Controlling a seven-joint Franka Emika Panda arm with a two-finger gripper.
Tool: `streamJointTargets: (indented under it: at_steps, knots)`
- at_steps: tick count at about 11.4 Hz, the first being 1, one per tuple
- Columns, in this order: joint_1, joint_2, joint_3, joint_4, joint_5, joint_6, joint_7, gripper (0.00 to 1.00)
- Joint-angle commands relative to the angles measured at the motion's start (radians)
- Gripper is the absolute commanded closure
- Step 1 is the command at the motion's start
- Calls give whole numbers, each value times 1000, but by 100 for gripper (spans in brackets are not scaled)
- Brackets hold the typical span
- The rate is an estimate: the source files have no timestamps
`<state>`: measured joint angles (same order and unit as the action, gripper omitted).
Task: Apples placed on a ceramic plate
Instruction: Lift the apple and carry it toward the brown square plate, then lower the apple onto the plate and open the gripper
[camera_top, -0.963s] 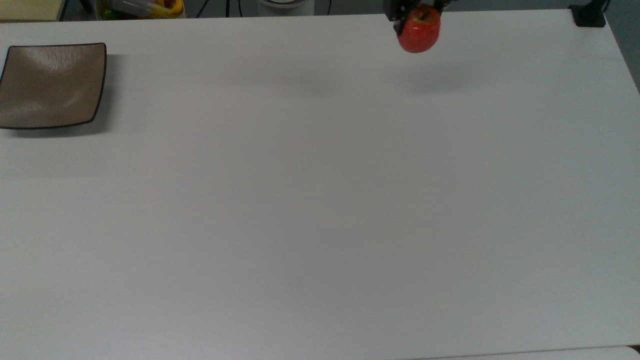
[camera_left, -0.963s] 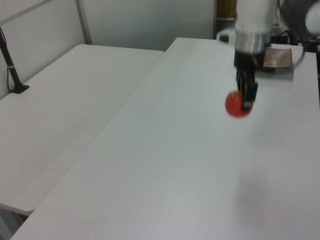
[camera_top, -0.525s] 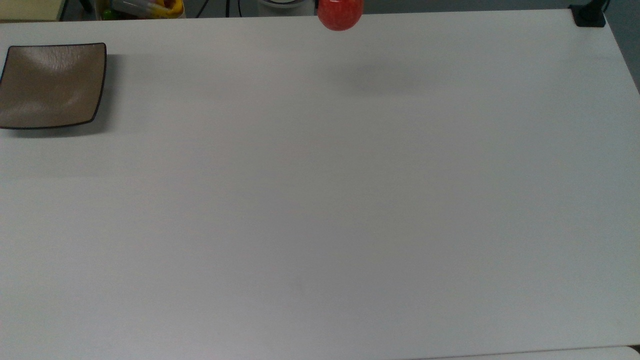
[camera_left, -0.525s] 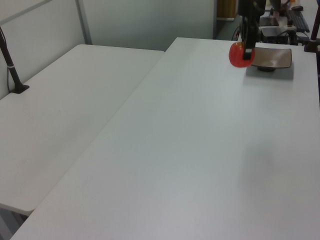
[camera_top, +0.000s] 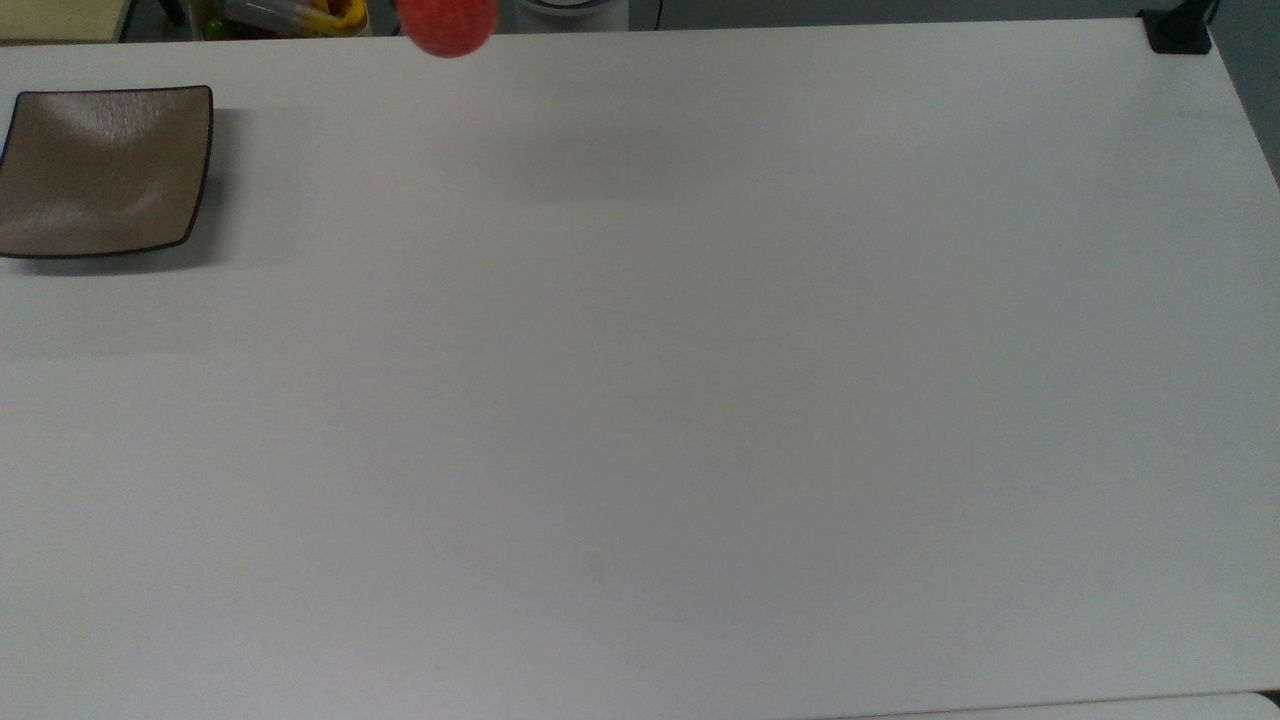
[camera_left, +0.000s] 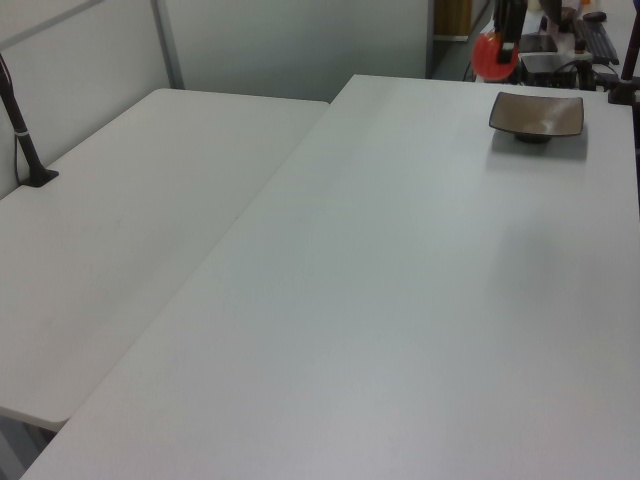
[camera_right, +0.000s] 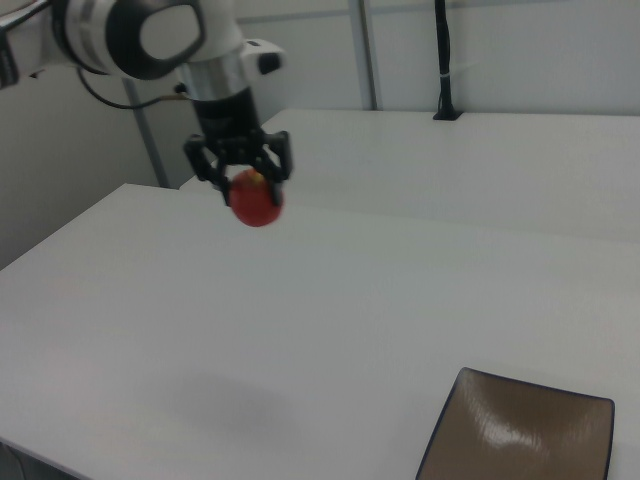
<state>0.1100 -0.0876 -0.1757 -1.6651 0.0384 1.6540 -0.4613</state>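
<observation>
A wide white table (camera_top: 640, 400) takes up most of the scene, with a second white table (camera_left: 130, 220) butted against it on the left view's left and pale wall panels behind. The robot arm (camera_right: 150, 35) reaches in from the right view's upper left, its wrist pointing straight down.

The square brown plate (camera_top: 105, 170) sits at the top view's far left, flat on the table near the far edge, with nothing in it. The red apple (camera_right: 257, 203) hangs in the air well above the tabletop, well apart from the plate; in the top view it shows at the upper edge, to the right of the plate.

The step in hand looks like the carry toward the plate. To do it well, the arm should travel level until the apple is over the dished middle, not the raised corners, then come down slowly and let go only when the fruit is touching or almost touching the glaze, since a round apple dropped from height would likely roll off.

The gripper (camera_right: 240, 172) pinches the apple from above, its dark fingers (camera_right: 203, 164) pressed on either side of the upper half.
</observation>
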Motion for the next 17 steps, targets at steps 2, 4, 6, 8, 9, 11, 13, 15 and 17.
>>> streamJointTargets:
  at_steps: [2, 4, 6, 8, 9, 11, 13, 15, 17]
  knots:
    - [-65, 92, -189, 8, -3, 159, -294, 76]
    - [-85, 152, -270, -14, 0, 219, -400, 76]
    - [-120, 205, -310, -57, 9, 285, -500, 76]
    - [-154, 267, -321, -67, 12, 323, -549, 76]
    - [-174, 296, -321, -65, 12, 334, -556, 75]
    - [-206, 354, -321, -62, 12, 363, -588, 75]
    - [-236, 391, -321, -59, 15, 406, -596, 75]
    - [-256, 434, -320, -61, 14, 452, -594, 75]
    - [-279, 469, -317, -61, 14, 495, -594, 73]
